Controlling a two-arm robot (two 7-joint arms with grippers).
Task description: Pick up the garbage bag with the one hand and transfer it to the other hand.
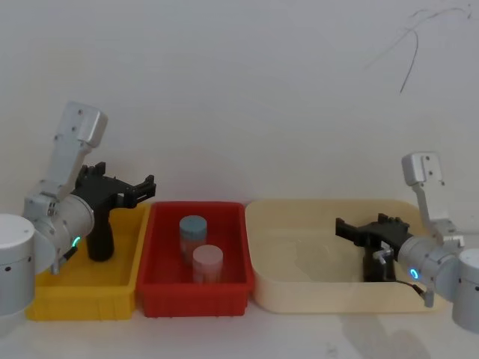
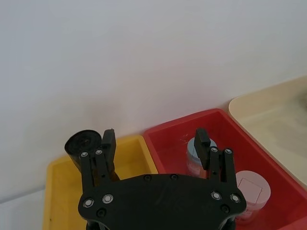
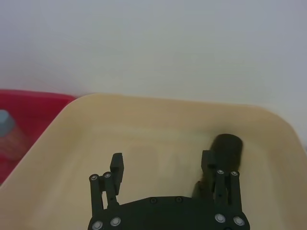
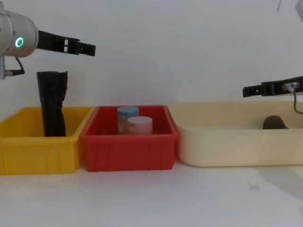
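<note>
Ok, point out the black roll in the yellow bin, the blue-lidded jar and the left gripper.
black roll [image 4: 53, 104]: chest view, middle of its side.
blue-lidded jar [image 1: 193, 224]: head view, lid top.
left gripper [image 2: 155, 139]: left wrist view, midway between fingertips.

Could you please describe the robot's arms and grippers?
The left gripper and right gripper are long, black and two-fingered, on silver-grey arms. The left arm bears a green glowing ring; the right arm a blue ring and grey cable.

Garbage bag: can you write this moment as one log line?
garbage bag: upright in yellow bin, not gripped | left gripper: open, up near its top | right gripper: open, over cream tub
</note>
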